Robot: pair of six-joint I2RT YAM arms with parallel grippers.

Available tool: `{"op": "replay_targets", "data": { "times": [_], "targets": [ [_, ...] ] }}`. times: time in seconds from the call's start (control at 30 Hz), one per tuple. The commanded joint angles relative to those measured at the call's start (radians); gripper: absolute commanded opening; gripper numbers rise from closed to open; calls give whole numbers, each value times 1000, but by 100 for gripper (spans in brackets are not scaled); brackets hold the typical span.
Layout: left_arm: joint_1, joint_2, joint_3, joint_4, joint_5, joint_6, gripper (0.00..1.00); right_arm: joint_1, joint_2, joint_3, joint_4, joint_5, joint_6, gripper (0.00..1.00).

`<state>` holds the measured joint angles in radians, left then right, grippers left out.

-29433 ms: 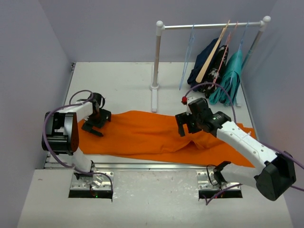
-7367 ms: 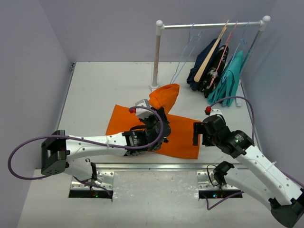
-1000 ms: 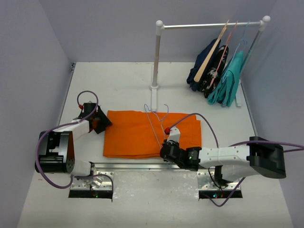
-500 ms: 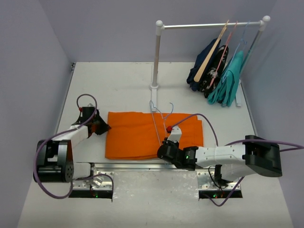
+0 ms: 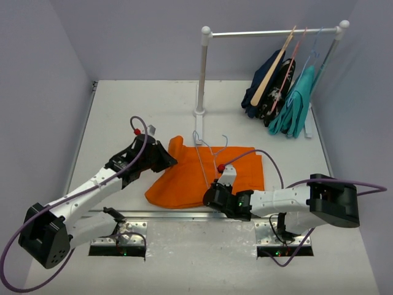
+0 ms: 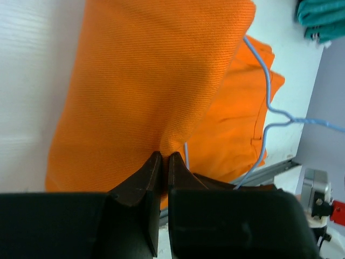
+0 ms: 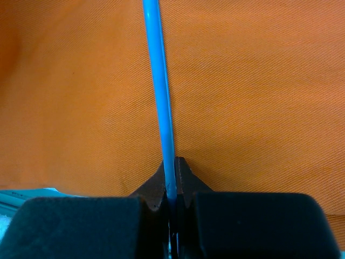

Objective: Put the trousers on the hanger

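Note:
The orange trousers (image 5: 184,175) lie folded on the table in front of the rack. My left gripper (image 5: 171,161) is shut on their left edge (image 6: 161,97) and holds that fold lifted and drawn over toward the middle. The pale blue wire hanger (image 5: 202,161) lies across the trousers, hook toward the rack. My right gripper (image 5: 209,195) is shut on the hanger's wire (image 7: 161,108) near the trousers' front edge, the orange cloth (image 7: 259,81) right beneath it. In the left wrist view the hanger (image 6: 265,116) shows past the lifted fold.
A white clothes rack (image 5: 202,74) stands at the back with a tan wooden hanger (image 5: 273,70), a pink hanger (image 5: 293,52), a dark navy garment (image 5: 267,80) and a teal garment (image 5: 298,101). A metal rail (image 5: 184,215) runs along the near table edge.
My left gripper has shut on the trousers' left edge and carried it up and to the right, folding the cloth toward the hanger. The right gripper keeps hold of the hanger.

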<state>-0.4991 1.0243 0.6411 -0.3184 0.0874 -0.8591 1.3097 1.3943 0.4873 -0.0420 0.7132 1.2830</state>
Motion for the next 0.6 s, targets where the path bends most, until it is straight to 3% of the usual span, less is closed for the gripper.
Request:
{"op": "replay_targets", "data": {
  "times": [0.0,0.07,0.23,0.57],
  "targets": [
    [-151,38,32,82,-69,-147,0,-13,-56,-48,-20,68,74,0],
    [-230,119,54,127,-111,-204,0,-12,-95,-83,-21,86,93,0],
    [-284,338,105,233,-54,-248,0,-13,-166,-132,-5,140,53,0],
    [-294,634,351,257,-12,-238,0,-6,-219,-220,126,108,-115,0]
  ]
}}
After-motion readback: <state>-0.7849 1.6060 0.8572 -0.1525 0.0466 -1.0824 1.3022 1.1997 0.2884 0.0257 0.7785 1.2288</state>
